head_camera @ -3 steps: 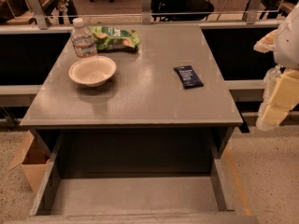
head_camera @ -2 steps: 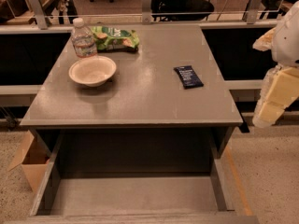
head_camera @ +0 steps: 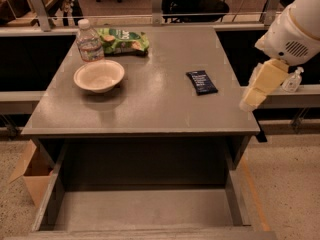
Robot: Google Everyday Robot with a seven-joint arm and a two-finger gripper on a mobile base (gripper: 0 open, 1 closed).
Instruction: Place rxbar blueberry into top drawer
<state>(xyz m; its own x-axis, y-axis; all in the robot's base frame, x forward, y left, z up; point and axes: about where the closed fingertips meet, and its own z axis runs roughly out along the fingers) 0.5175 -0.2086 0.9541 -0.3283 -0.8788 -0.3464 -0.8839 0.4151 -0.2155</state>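
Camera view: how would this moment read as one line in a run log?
gripper: right of desk, apart from bar | rxbar blueberry: flat on desk | top drawer: open, bar not yet inside

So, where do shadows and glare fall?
Camera view: the white round bowl casts a soft shadow forward on the grey desk top; faint sheen beside the dark navy snack bar; the open grey metal drawer lies dim; the cream gripper hangs lit beyond the desk's right edge.

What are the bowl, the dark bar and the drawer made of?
Bowl: probably paper pulp or plastic, matte beige. Bar: navy film-like wrapper, white print. Drawer: seemingly grey painted metal, thin walls. The end effector hangs off the desk's right edge.
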